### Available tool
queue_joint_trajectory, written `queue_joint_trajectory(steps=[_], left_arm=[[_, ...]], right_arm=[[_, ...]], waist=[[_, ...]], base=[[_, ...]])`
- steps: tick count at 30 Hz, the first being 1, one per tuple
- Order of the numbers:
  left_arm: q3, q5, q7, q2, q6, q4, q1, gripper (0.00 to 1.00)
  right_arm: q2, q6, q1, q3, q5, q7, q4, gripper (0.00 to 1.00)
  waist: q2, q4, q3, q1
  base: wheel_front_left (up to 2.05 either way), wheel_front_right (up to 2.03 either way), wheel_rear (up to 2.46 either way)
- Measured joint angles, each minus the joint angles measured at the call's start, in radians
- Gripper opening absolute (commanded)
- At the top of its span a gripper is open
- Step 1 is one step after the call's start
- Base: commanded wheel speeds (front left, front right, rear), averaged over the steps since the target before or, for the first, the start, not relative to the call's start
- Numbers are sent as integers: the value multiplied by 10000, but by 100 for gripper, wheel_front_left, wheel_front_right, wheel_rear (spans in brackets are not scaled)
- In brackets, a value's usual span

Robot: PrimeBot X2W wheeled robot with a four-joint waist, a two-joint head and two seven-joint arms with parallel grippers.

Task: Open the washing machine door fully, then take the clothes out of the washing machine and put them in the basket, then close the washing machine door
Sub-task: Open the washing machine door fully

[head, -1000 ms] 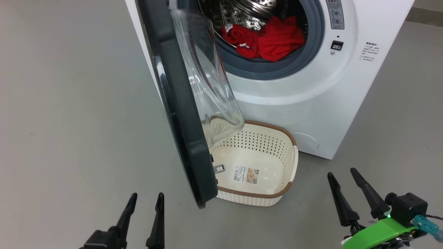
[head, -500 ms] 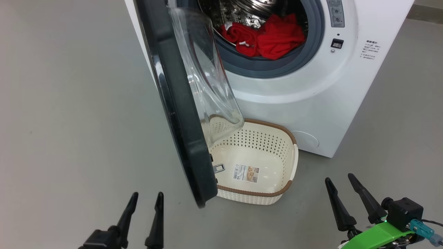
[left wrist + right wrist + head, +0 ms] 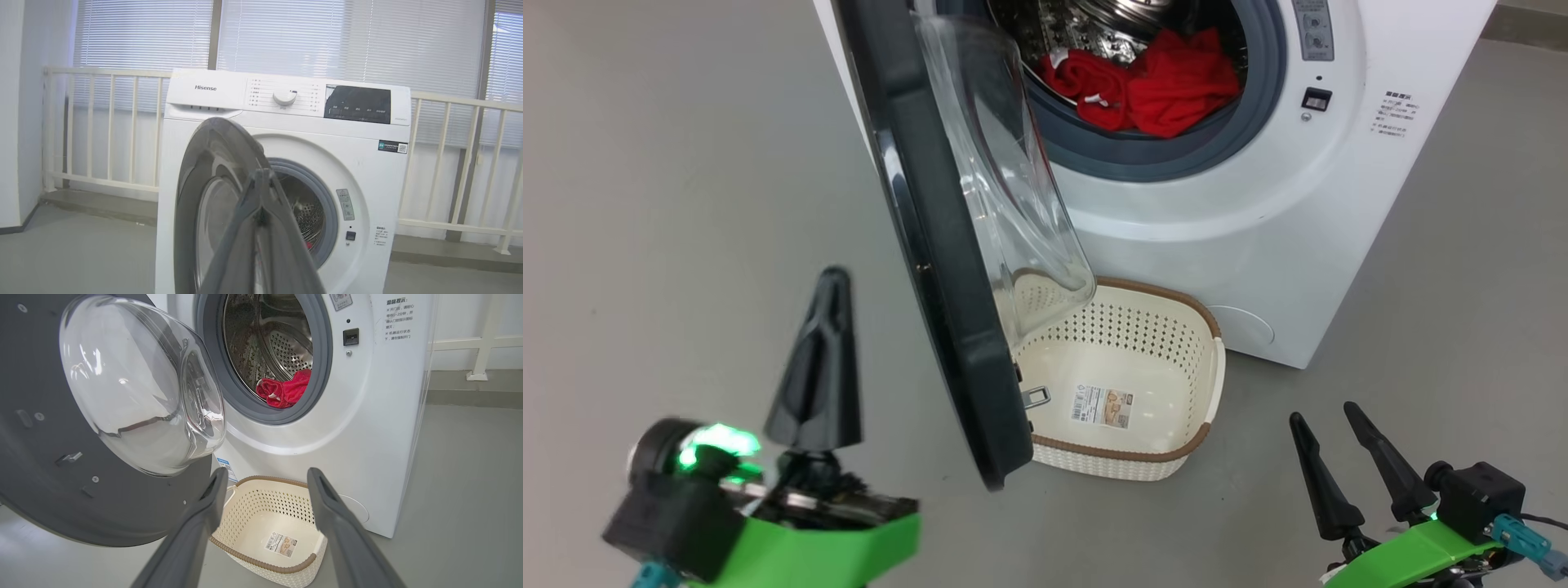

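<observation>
left end effector (image 3: 833, 278): black, green mount (image 3: 825, 549) | right end effector (image 3: 1323, 413): same, perhaps teal plug (image 3: 1516, 536)

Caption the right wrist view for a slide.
Open right gripper faces the empty basket by the open washing machine door; red clothes lie in the drum.

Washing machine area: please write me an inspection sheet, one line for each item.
Surface: grey floor, bare.
Job's things: washing machine door partly open, not fully; red clothes lie inside the washing machine; basket on the floor before it, empty but for its label.
Clutter: nothing seen.
Grippers: left gripper shut, empty, apart from the door's outer side; right gripper open, empty.
Cables: thin dark cable at the right wrist.
Surroundings: white railing and window blinds behind the machine.
</observation>
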Motion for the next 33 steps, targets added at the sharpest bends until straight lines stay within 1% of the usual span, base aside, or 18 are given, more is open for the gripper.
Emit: queue_joint_trajectory(steps=[3, 7, 11, 14, 16, 19, 22, 29, 33], left_arm=[[-826, 209, -10, 2, -52, -481, -205, 0], [-2075, 178, -10, 6, -86, -384, -218, 0], [-3053, -378, -10, 8, -186, 823, 24, 0], [-3519, -546, 2, 36, -261, 2211, 243, 0], [-3630, -803, 4, 44, -251, 2892, 231, 0], [-3580, -1160, 6, 56, -159, 3336, 136, 0], [-3455, -1271, 4, 56, -67, 3511, -8, 0], [-3085, -1662, 4, 52, -67, 3699, -233, 0], [-2980, -1678, 4, 25, -71, 3829, -235, 0]], right_arm=[[-4, 0, -6, 13, -4, 0, -46, 100], [-12, 0, -9, 31, -71, 0, -65, 100], [-17, 0, -18, 48, -77, 0, -69, 100], [-21, 0, -27, 59, -111, 0, -71, 100], [-25, 0, -28, 71, -148, 0, -69, 100], [-29, 0, -31, 90, -148, 0, -69, 100], [-33, 0, -36, 104, -148, 0, -69, 100], [-33, 0, -41, 123, -150, 0, -79, 100], [-31, 0, -41, 123, -150, 0, -86, 100]], waist=[[0, -56, 28, 0], [-1, -149, 45, 0], [0, -223, 58, 0], [0, -250, 92, 0], [0, -257, 120, 0], [0, -264, 144, 0], [0, -258, 158, 0], [0, -240, 154, 0], [0, -197, 172, 0]], base=[[0, 0, 0], [0, 0, 0], [0, 0, 0], [0, 0, 0], [0, 0, 0], [0, 0, 0], [0, 0, 0], [0, 0, 0], [0, 0, 0]])
